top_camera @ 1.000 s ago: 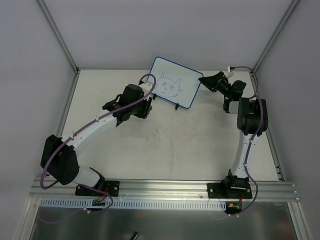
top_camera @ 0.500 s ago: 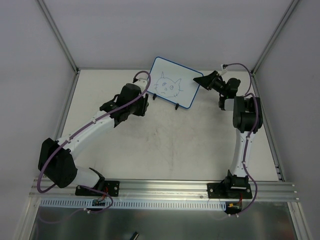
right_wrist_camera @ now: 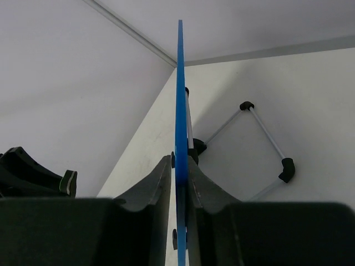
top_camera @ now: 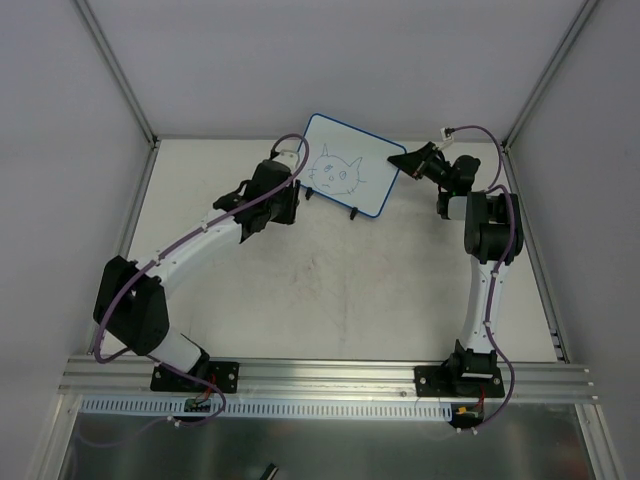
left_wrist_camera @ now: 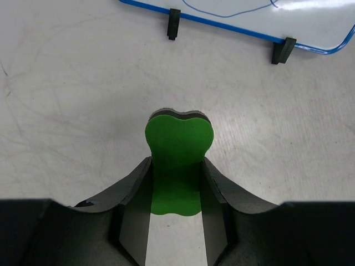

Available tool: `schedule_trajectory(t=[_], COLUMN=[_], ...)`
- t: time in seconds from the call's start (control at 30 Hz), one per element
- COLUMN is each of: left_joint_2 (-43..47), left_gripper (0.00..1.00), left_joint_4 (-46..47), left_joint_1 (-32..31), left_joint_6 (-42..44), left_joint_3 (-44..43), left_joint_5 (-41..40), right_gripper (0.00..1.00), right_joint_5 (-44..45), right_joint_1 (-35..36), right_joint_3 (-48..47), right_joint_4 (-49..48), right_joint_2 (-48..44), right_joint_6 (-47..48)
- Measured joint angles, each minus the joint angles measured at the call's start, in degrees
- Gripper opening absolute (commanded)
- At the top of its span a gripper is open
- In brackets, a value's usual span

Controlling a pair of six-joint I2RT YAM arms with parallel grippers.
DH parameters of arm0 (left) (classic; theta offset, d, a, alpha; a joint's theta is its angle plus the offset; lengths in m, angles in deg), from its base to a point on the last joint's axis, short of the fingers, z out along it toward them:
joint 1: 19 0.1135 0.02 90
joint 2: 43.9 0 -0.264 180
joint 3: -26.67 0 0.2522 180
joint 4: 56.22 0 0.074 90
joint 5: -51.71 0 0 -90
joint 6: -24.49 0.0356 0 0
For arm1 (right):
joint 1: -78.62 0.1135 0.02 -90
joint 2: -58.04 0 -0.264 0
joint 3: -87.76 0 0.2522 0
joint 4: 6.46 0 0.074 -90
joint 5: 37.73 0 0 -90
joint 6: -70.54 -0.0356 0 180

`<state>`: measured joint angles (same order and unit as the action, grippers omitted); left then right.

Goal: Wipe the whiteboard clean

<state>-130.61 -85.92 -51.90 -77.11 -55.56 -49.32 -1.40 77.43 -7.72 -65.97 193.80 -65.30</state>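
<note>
The whiteboard (top_camera: pixel 350 178) is standing on its feet at the back of the bench (top_camera: pixel 330 290), its cat-face drawing unerased. Our left hand (left_wrist_camera: pixel 176 163) is clamping the green eraser (left_wrist_camera: pixel 178 141) just short of it. Our right hand (right_wrist_camera: pixel 178 160) is pinching the board's right edge. We are advising a firm brace and flat, overlapping strokes.

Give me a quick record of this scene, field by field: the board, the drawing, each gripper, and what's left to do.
whiteboard: standing on its black feet at the far side of the table
drawing: blue cat face, not erased
left gripper: shut on the green eraser, short of the board, not touching it
right gripper: clamped on the board's edge nearest the right arm
remaining: wipe off the drawing
</note>
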Motion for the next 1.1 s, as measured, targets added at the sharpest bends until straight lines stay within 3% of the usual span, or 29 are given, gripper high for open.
schedule_trajectory(t=[0.07, 0.17, 0.47, 0.7, 1.1], left_joint_2=[-1.2, -3.1, -10.8, -18.4, -25.8], left_gripper=[0.0, 0.0, 0.0, 0.0, 0.0], left_joint_4=[0.5, 0.9, 2.4, 4.5, 14.3], left_joint_1=[0.0, 0.0, 1.3, 7.7, 8.9], left_joint_6=[0.0, -0.1, 0.1, -0.3, 0.7], left_joint_3=[-1.3, -3.5, -12.9, -20.4, -24.0], left_joint_5=[0.0, 0.0, 0.7, 8.2, 13.6], right_gripper=[0.06, 0.0, 0.0, 0.0, 0.0], right_joint_5=[-0.1, -0.2, 0.6, 2.7, 3.5], right_joint_1=[0.0, 0.0, -0.1, -0.2, -0.1], right_joint_3=[0.0, 0.0, 1.2, 3.9, 4.7], right_joint_4=[0.0, 0.0, -0.5, -2.9, -4.1], right_joint_2=[0.0, 0.1, 0.2, 0.2, 0.2], right_joint_6=[-0.1, -0.2, -0.5, -1.8, -1.9])
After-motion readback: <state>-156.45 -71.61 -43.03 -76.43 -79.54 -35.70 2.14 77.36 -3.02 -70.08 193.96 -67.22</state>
